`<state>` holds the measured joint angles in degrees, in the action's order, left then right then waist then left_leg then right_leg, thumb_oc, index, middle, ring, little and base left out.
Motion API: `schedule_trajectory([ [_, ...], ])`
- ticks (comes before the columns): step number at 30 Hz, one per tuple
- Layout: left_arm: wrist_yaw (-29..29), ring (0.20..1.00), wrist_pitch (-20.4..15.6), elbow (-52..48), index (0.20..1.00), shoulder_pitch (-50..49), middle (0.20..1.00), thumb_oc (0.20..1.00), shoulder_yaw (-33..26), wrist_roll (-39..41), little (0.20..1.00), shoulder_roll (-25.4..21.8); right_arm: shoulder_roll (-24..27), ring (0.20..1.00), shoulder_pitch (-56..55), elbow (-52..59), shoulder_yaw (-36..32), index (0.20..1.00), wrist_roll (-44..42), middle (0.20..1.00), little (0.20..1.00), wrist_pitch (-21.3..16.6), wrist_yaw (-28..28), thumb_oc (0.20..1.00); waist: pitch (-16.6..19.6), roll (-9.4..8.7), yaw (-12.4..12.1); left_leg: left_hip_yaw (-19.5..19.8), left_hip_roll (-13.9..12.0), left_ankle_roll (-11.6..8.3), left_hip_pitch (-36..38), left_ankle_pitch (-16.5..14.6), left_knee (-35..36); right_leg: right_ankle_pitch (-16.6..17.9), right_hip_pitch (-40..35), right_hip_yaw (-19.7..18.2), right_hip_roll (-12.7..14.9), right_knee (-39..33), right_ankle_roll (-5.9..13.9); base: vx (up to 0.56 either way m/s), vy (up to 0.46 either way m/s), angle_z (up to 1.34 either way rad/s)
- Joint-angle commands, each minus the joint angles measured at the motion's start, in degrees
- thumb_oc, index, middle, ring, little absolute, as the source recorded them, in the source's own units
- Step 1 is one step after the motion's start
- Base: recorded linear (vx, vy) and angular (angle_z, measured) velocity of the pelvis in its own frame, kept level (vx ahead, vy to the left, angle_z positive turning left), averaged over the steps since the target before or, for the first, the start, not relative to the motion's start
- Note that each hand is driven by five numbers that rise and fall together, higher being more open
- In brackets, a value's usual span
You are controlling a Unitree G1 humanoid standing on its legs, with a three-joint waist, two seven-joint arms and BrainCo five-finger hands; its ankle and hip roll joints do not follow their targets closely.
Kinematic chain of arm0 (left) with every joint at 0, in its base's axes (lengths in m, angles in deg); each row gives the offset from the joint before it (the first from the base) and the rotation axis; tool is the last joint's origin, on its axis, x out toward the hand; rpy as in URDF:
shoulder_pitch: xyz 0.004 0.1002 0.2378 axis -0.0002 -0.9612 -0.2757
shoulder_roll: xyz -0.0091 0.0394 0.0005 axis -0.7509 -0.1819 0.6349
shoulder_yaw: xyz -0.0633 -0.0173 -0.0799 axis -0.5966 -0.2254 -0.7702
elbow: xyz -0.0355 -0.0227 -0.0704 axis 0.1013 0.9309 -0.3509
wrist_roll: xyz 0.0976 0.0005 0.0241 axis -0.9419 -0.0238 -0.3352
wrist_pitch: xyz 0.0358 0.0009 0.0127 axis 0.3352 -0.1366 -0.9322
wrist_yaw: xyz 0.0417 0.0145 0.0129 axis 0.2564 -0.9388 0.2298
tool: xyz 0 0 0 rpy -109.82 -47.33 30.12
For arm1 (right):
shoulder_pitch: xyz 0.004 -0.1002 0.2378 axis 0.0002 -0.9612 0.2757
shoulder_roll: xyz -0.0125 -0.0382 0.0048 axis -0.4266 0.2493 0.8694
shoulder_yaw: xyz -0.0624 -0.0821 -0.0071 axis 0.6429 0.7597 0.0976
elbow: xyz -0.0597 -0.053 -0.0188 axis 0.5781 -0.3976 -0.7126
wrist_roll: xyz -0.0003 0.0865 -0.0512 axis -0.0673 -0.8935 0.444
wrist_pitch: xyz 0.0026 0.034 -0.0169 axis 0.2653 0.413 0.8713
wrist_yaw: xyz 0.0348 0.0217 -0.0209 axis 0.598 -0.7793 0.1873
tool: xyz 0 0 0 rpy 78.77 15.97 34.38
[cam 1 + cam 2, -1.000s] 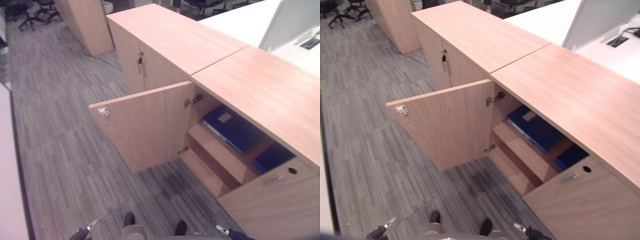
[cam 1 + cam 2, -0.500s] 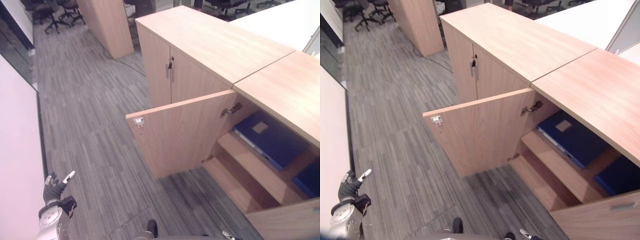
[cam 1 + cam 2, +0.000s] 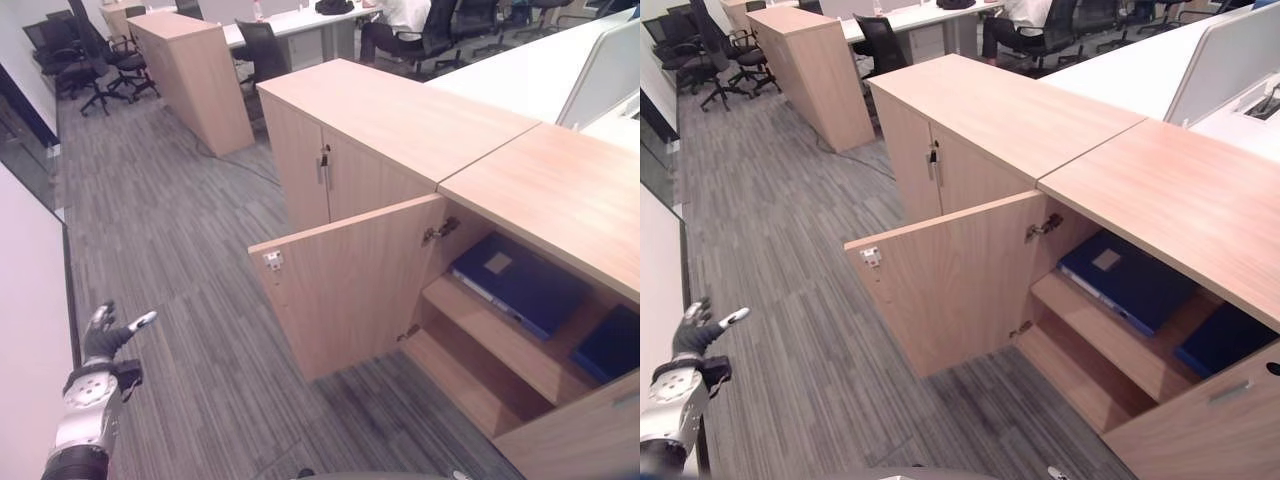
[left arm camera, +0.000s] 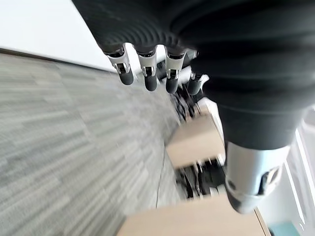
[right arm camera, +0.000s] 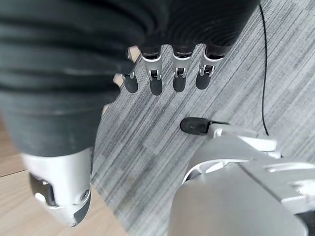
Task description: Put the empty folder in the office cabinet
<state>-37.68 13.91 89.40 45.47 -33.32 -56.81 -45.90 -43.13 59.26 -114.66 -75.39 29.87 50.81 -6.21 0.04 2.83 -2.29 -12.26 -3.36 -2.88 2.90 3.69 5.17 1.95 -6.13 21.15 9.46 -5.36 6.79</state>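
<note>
The office cabinet (image 3: 560, 190) stands with its left door (image 3: 345, 290) swung open. A blue folder (image 3: 520, 285) lies flat on the upper shelf inside. A second blue folder (image 3: 610, 345) lies lower at the right, partly hidden by the closed right door. My left hand (image 3: 105, 335) is raised at the far left over the carpet, well away from the cabinet, open and holding nothing; the left wrist view shows its straight fingers (image 4: 147, 73). My right hand (image 5: 179, 73) hangs over the carpet, fingers straight, with nothing in it.
A closed cabinet (image 3: 325, 165) adjoins the open one on the left. Another wooden cabinet (image 3: 190, 70) and office chairs (image 3: 80, 60) stand at the back. A person (image 3: 400, 20) sits at a far desk. A white panel (image 3: 30, 300) borders the left. Grey carpet (image 3: 200, 260) lies before the cabinets.
The camera has turned, so the whole scene shifted. My left arm has risen into view at the left, its hand open, and now sits much higher.
</note>
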Motion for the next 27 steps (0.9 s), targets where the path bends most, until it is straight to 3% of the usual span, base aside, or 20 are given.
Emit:
schedule_trajectory([
  [1,1.47,1.0,-2.31,2.69,1.0,7.69,1.0,1.0,0.4,-0.69,1.0,-5.53,-0.82,1.0,4.56,-2.25,1.16,1.0,-1.99,1.0,1.0,-0.47,0.25,1.0,-0.46,-2.9,0.8,2.58,0.59,-0.58,-0.67,-4.51,-0.17,-0.83,-0.81,-0.51,4.31,0.36,4.39,0.0,0.0,0.0],
  [11,3.24,1.0,-1.34,13.18,1.0,16.34,1.0,1.0,8.5,-1.62,1.0,-5.41,-1.34,1.0,5.97,-2.02,2.01,1.0,-5.7,1.0,1.0,-1.01,0.42,1.0,-0.06,-3.18,1.99,1.02,0.12,-0.43,0.79,-5.13,-0.17,-0.46,-0.63,-1.66,4.18,0.36,4.75,0.01,0.004,-0.08],
  [15,3.54,1.0,-1.16,21.49,1.0,23.95,1.0,1.0,13.44,-2.64,1.0,-5.11,-1.27,1.0,6.35,-2.35,3.0,1.0,-6.65,1.0,1.0,-1.07,0.3,1.0,0.2,-3.71,2.9,0.39,-0.1,-0.49,1.11,-5.26,-0.17,-0.24,-0.4,-2.06,3.97,0.36,4.9,0.0,0.003,-0.08],
  [27,4.07,1.0,-0.89,33.5,1.0,37.51,1.0,1.0,20.1,-3.02,1.0,-5.1,-1.06,1.0,7.1,-3.19,4.04,1.0,-9.39,1.0,1.0,-1.39,0.05,1.0,0.67,-3.97,4.91,-1.47,-0.32,-0.38,1.67,-5.74,-0.17,0.51,0.52,-3.35,4.03,0.36,5.4,0.0,0.013,-0.1],
])
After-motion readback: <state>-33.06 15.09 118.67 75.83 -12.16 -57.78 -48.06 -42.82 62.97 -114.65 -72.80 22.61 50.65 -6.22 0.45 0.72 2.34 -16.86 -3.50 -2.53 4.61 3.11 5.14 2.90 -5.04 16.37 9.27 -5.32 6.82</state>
